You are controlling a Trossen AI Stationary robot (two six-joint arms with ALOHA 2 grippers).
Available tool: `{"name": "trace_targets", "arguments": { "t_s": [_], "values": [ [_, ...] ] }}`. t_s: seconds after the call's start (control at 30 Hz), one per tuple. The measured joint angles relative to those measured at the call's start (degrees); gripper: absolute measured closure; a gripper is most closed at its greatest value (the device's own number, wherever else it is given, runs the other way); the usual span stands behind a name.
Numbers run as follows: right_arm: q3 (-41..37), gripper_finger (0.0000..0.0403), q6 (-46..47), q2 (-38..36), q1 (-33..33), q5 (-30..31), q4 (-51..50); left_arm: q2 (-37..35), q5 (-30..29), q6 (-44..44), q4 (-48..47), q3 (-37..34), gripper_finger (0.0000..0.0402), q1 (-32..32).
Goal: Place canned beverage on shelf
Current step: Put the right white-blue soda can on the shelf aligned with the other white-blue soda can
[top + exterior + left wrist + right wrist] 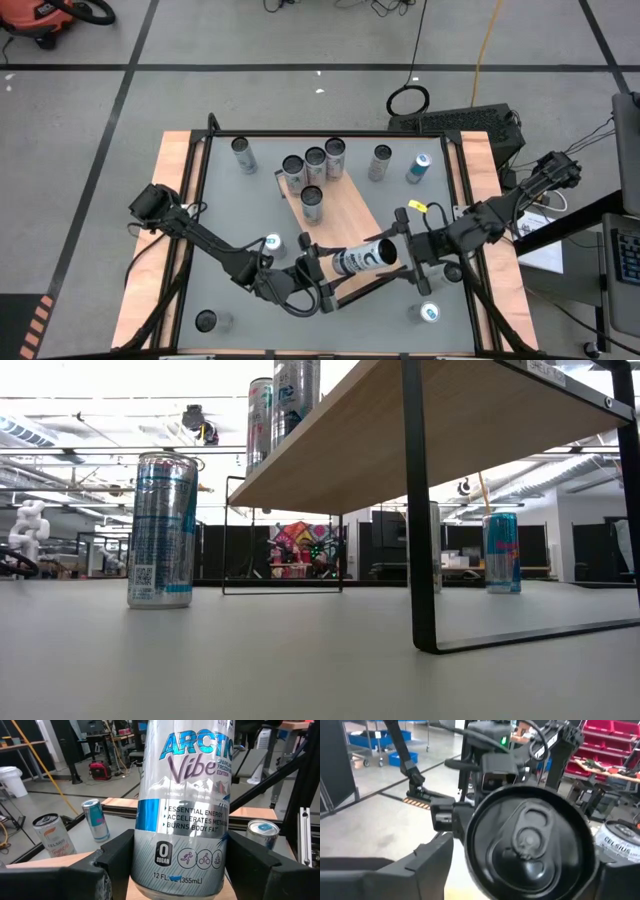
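A silver-and-blue canned beverage (365, 257) hangs over the near end of the light wood shelf (350, 215), tilted, with its top leaning toward the table's right. My left gripper (325, 268) is shut on its lower part. My right gripper (405, 250) faces it from the right and is open. Its fingers stand on either side of the can's top end (530, 840). One finger (420, 865) shows beside the can with a slit of wood between them; the other shows on the can's opposite side. My left gripper pinches the can's lower body (150, 855), just above the base, between its two fingers (112, 862), one on each side. The fingers come in level from the table's left. The can's top leans away from them; whether its base touches the shelf, I cannot tell.
Several cans stand on the shelf's far end (315, 165). More cans (272, 243) stand on the grey table at the far edge (243, 155) (380, 163) (418, 168), by the left arm and near the front corners (205, 320) (428, 312). The shelf's black legs (418, 510) reach down to the table.
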Motion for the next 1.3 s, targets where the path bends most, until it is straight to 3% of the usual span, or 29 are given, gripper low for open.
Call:
{"name": "trace_targets", "arguments": {
  "t_s": [0.23, 0.67, 1.03, 1.3],
  "values": [
    [0.0, 0.0109, 0.0, 0.0, -0.1, 0.3, -0.3, 0.0, -0.1, 0.0, 0.1, 0.0, 0.0149, 0.0],
    [0.0, 0.0209, -1.0, 0.0, -0.1, 0.5, 0.6, 0.0, 0.0, -0.4, -0.2, 0.0, 0.0143, 0.0],
    [2.1, 0.0211, -4.1, 0.0, -2.0, -0.1, -3.7, 0.1, -0.9, -2.0, 0.0, 0.1, 0.0061, -1.0],
    [3.3, 0.0211, -6.0, 0.0, -7.4, -5.5, -6.5, -1.5, -5.3, -1.9, -3.3, 0.1, 0.0052, -6.5]
  ]
}}
